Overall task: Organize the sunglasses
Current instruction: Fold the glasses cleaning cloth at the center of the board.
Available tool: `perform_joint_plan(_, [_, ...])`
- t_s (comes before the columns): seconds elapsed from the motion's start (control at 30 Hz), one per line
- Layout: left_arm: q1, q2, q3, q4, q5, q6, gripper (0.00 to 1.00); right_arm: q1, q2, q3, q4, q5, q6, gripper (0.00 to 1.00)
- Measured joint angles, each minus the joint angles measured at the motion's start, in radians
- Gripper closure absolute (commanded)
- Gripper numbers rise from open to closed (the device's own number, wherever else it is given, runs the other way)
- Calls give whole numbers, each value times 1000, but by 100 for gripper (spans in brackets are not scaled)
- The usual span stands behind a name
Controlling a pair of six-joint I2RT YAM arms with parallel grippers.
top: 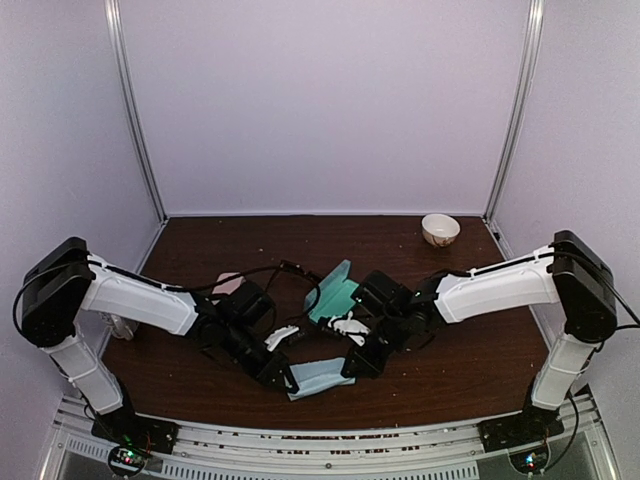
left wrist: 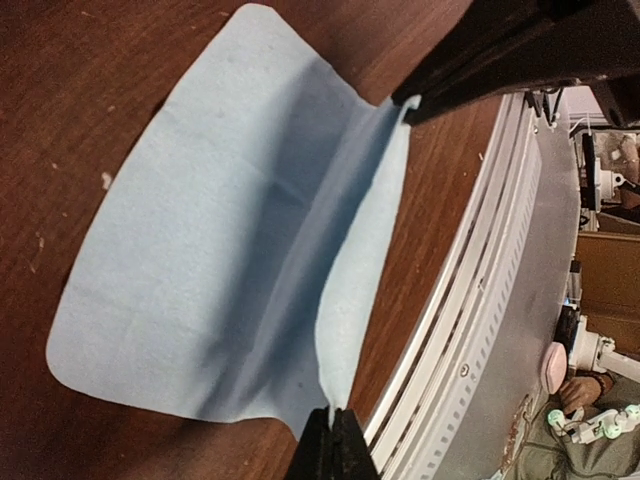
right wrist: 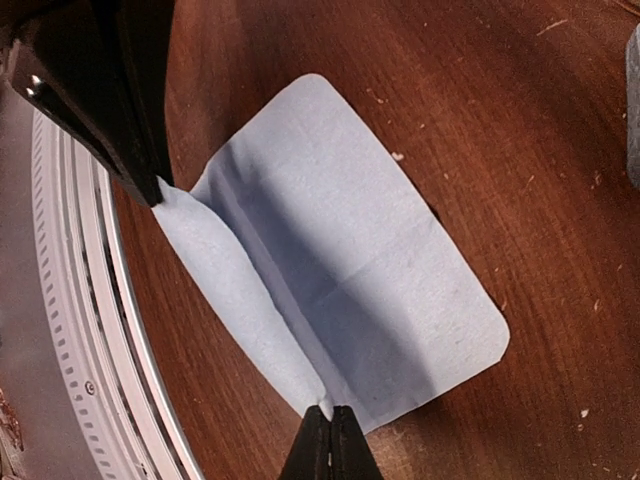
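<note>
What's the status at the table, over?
Left pincer shut on cloth corner. Right pincer shut on the other near corner, edge lifted. Sunglasses not made out. Teal case behind cloth, not touching.

A cloth [top: 318, 382] lies at six o'clock on the counter [top: 480, 345]. The left end effector [top: 292, 380] is at its nine o'clock corner and the right end effector [top: 348, 370] at three. A case [top: 335, 293] lies behind at twelve, and a bowl [top: 440, 230] far back at one.
</note>
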Motion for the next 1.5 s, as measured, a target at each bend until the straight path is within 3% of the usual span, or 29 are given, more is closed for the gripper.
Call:
perform_joint_plan(0.67, [124, 104, 103, -108, 2, 110, 100, -60, 126, 142, -86, -2, -55, 100])
perform_joint_plan(1.1, [146, 175, 162, -167, -13, 170, 100, -76, 186, 202, -129, -18, -84, 100])
perform_joint_plan(1.4, [146, 176, 186, -186, -61, 192, 96, -80, 199, 208, -140, -22, -85, 86])
perform_joint_plan(1.5, [146, 176, 188, -186, -70, 199, 93, -80, 199, 208, -140, -20, -81, 73])
